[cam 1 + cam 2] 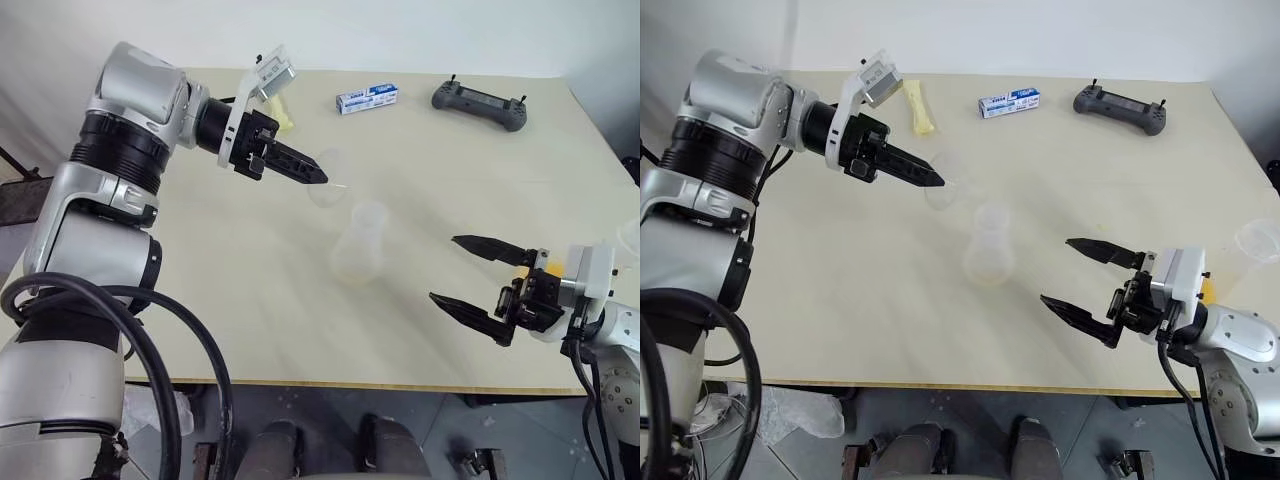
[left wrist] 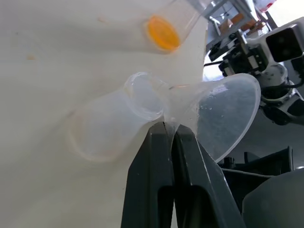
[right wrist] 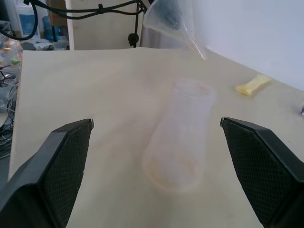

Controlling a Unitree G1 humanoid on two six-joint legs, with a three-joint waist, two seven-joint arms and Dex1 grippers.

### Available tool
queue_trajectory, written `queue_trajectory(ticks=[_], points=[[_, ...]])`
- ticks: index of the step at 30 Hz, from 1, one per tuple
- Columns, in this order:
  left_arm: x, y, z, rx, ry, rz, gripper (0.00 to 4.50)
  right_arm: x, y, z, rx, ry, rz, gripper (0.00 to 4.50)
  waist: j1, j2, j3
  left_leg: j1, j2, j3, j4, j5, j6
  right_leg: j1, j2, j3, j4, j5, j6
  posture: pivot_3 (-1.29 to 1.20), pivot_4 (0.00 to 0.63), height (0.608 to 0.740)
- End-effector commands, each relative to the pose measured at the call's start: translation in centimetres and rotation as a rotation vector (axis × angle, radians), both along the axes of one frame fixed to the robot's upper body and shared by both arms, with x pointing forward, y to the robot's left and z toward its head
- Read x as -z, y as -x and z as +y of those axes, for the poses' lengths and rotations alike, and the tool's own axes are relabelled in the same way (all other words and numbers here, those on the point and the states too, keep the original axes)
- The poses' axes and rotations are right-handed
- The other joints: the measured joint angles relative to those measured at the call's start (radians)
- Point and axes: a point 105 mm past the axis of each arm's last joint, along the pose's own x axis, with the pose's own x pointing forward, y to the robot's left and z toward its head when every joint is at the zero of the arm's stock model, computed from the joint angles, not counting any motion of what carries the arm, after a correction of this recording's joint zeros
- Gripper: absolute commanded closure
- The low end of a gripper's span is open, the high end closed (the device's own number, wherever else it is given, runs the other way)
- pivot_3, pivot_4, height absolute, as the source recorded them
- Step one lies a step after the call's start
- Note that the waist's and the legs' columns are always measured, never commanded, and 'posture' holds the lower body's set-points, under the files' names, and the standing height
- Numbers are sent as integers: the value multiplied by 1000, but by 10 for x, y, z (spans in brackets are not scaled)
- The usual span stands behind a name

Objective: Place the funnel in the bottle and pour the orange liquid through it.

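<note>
Blue print on the small white box (image 1: 367,98), too small to read

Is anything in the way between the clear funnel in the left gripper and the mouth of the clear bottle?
Nothing visible. The left gripper holds the small transparent plastic funnel in the air just beside and above the open neck of the clear flask-like bottle, with only open air between them.

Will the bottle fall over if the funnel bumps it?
Probably easily. The bottle looks like thin clear plastic and nearly empty, so likely light. Its wide base should help a bit, but nothing holds it: the right tool stands open, apart.
</note>
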Motion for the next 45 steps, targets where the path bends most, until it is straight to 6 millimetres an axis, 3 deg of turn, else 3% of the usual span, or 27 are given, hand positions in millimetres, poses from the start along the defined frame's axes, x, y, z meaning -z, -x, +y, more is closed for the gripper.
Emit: queue_trajectory(ticks=[1, 10, 28, 42, 45], points=[[-19, 12, -8, 114, 29, -17, 4429, -6, 3, -1, 19, -8, -46, 0, 0, 0, 0, 0, 0, 0, 0, 0, 0, 0, 0, 0, 0, 0, 0, 0, 150, 740], [-21, 18, -21, 187, 10, -30, 4429, -2, 4, 1, 43, -15, -47, 0, 0, 0, 0, 0, 0, 0, 0, 0, 0, -1, 0, 1, 2, 0, 0, 0, 150, 740], [2, 9, -32, 240, -158, -82, 4429, 3, 5, 2, 80, -28, -50, 0, 1, 0, 0, 0, 0, 1, 1, 0, 0, -1, -1, 2, 3, 0, 0, 0, 150, 740], [4, 4, -47, 264, -196, -128, 4429, 5, 8, 3, 106, -28, -55, 0, 1, 0, 0, 0, 0, 2, 1, 0, 1, -1, 0, 2, 4, 0, 0, 0, 150, 740], [3, 3, -49, 257, -196, -129, 3852, 6, 9, 2, 113, -25, -57, 0, 1, 0, 0, 0, -1, 2, 2, 0, 1, -1, -1, 2, 4, 0, 0, 0, 150, 740]])
